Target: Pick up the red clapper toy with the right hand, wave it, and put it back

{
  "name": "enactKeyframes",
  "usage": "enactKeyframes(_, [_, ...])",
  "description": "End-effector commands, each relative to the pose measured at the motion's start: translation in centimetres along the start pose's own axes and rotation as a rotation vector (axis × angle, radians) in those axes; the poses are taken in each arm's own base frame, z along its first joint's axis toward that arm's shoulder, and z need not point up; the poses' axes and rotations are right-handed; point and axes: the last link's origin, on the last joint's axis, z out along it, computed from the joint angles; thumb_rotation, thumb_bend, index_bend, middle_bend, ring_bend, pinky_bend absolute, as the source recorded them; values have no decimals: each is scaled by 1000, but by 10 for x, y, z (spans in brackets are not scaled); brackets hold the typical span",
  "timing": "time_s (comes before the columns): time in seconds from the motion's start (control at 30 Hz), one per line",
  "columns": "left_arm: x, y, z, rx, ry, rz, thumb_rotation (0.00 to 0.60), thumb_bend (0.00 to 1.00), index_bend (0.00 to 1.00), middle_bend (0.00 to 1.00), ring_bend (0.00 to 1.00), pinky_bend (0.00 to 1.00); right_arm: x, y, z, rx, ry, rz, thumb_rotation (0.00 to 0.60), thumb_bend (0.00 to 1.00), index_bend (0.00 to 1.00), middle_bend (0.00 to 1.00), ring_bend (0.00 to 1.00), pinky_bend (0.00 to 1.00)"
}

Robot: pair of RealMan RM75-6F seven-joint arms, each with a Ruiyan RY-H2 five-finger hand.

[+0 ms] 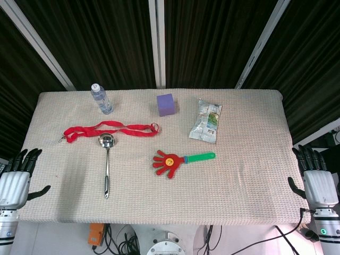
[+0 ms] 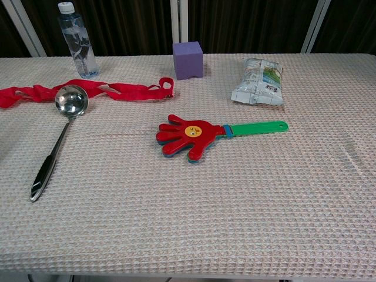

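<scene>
The red clapper toy (image 1: 171,162) (image 2: 188,137) lies flat near the middle of the table, its hand-shaped head pointing left and its green handle (image 1: 201,157) (image 2: 257,127) pointing right. My right hand (image 1: 317,178) hangs off the table's right edge, fingers apart, holding nothing, far from the toy. Off the left edge sits my left hand (image 1: 16,179), also open and holding nothing. Neither hand shows in the chest view.
A metal ladle (image 1: 106,164) and a red ribbon (image 1: 111,129) lie left of the toy. Along the back stand a water bottle (image 1: 101,99), a purple cube (image 1: 166,104) and a snack packet (image 1: 206,120). The table (image 1: 249,175) is covered in beige waffle cloth.
</scene>
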Motion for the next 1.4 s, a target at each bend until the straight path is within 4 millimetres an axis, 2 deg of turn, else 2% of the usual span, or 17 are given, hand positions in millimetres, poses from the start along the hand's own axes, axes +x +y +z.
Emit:
enactKeyframes(0.03, [0,-1,-1,2,1,2,600,89,74,70,0,36,0,-1,2,3,-4,-7,600,269,0,0,0,0])
enactKeyframes(0.33, [2,-5,1,4,-1,0,600,89,74,70,0,36,-1,-9,11,22,-11,2,600,267,0,0,0,0])
enactKeyframes(0.43, [1,-8,2,6,-5,-3,600,89,74,70,0,36,-1,-17,24,50,-31,20,600,262,0,0,0,0])
enactKeyframes(0.57, [-5,-9,4,9,-20,-17,600,89,74,70,0,36,2,-37,53,110,-69,21,600,247,0,0,0,0])
enactKeyframes(0.73, [-7,-9,4,3,-18,-18,600,89,73,70,0,36,5,-82,83,230,-133,1,600,225,0,0,0,0])
enactKeyframes(0.83, [-5,-9,4,6,-11,-17,600,89,73,70,0,36,5,-118,100,312,-187,-4,600,217,0,0,0,0])
enactKeyframes(0.97, [-4,-9,2,7,-8,-16,600,89,73,70,0,36,-5,-166,122,394,-273,-1,600,215,0,0,0,0])
enactKeyframes(1.17, [-3,-10,1,7,-11,-13,600,89,73,70,0,36,-28,-221,137,462,-342,-29,600,216,0,0,0,0])
enactKeyframes(1.4, [-3,-13,-1,11,-14,-15,600,89,74,70,0,36,-50,-265,144,466,-398,-46,600,216,0,0,0,0])
